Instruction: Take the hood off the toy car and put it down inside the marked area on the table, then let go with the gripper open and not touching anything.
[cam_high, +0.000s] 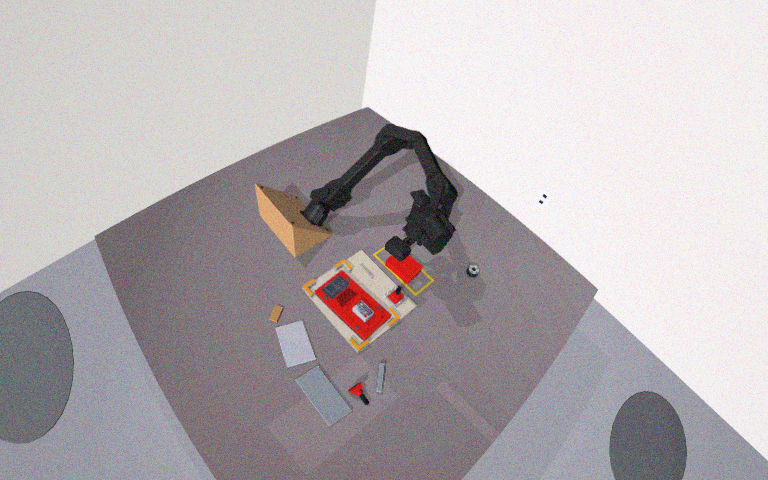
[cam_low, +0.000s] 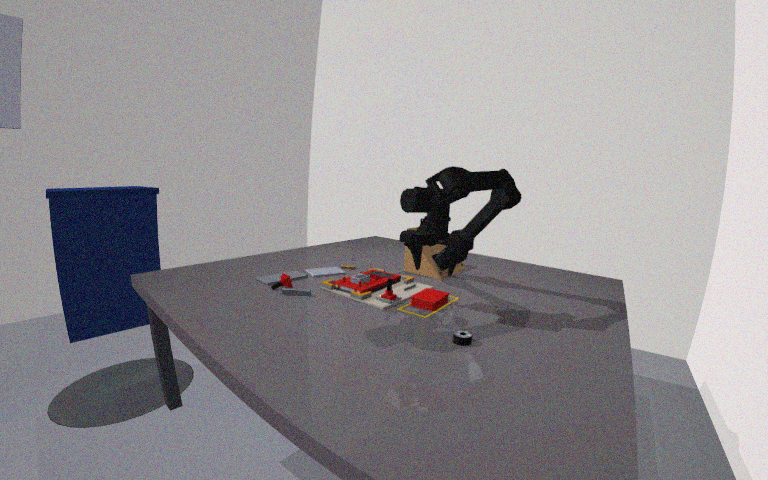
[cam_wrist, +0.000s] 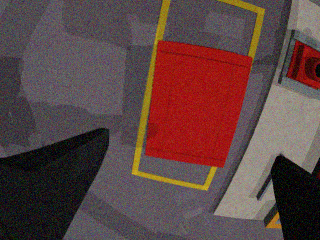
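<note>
The red hood (cam_high: 403, 267) (cam_low: 429, 299) (cam_wrist: 200, 105) lies flat on the table at the yellow outline of the marked area (cam_high: 424, 287) (cam_low: 441, 307) (cam_wrist: 170, 181). In the wrist view it covers most of one long side of the outline, so I cannot tell its clearance there. The gripper (cam_low: 428, 267) (cam_wrist: 192, 144) is open and empty, raised above the hood and not touching it. In the top view its fingers are hidden by the arm. The red toy car body (cam_high: 373, 325) (cam_low: 390, 277) sits on the pale board beside the marked area.
A small red part with a black peg (cam_high: 395, 295) (cam_low: 389, 292) stands on the pale board. A black wheel-like part (cam_high: 473, 270) (cam_low: 462, 337) lies beyond the marked area. Grey plates, a grey bar (cam_high: 380, 377) and a red-black part (cam_high: 358, 392) lie on the car's other side.
</note>
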